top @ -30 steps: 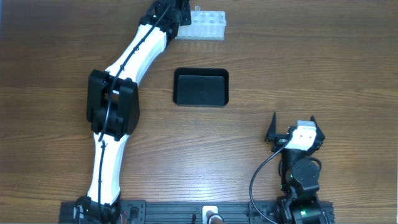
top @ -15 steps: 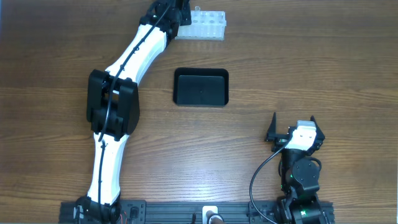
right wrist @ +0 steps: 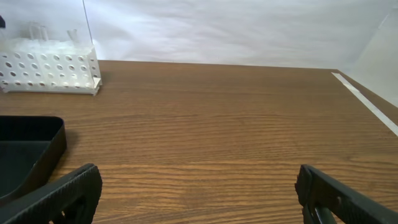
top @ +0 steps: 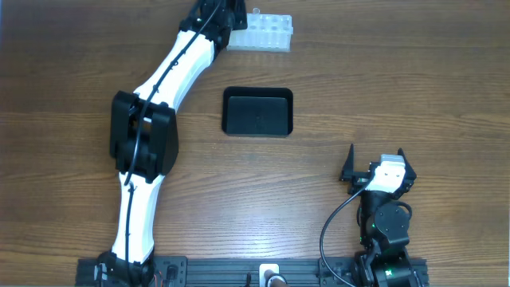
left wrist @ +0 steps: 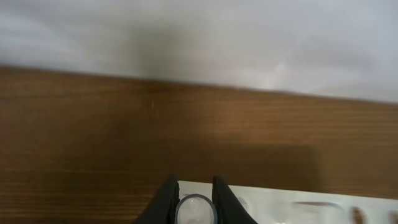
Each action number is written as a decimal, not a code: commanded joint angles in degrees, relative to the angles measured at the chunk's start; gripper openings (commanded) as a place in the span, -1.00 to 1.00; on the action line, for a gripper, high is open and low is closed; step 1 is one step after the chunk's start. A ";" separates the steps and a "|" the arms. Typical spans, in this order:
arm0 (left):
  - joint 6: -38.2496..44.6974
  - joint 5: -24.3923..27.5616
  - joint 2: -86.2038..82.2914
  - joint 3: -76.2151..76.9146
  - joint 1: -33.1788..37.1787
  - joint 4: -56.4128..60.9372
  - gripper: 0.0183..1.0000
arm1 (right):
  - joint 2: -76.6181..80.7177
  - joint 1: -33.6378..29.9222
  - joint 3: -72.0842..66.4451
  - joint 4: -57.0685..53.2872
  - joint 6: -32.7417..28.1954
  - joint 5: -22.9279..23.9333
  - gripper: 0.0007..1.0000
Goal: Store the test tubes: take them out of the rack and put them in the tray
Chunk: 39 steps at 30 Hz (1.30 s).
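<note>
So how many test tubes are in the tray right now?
0. The tray lies bare. One test tube stands in the rack between the left gripper's fingers; others in the rack are too blurred to count.

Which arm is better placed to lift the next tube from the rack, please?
Left. The left gripper is at the rack, shut on a tube. The right gripper sits open near its base, far from the rack.
</note>
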 commanded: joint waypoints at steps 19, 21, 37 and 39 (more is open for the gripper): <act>-1.49 -10.64 -24.46 1.49 -12.98 -27.32 -0.91 | -0.59 -0.31 -0.37 -0.04 0.37 0.72 0.99; -5.46 -10.62 -23.39 1.49 -13.97 -33.48 -0.92 | -0.59 -0.31 -0.37 -0.04 0.37 0.70 0.99; -21.14 -7.32 -10.03 1.46 -14.25 -47.32 -0.88 | -0.59 -0.31 -0.37 -0.04 0.37 0.70 0.99; -21.31 -6.88 -8.79 1.46 -13.68 -47.30 -0.88 | -0.59 -0.31 -0.37 -0.04 0.37 0.70 0.99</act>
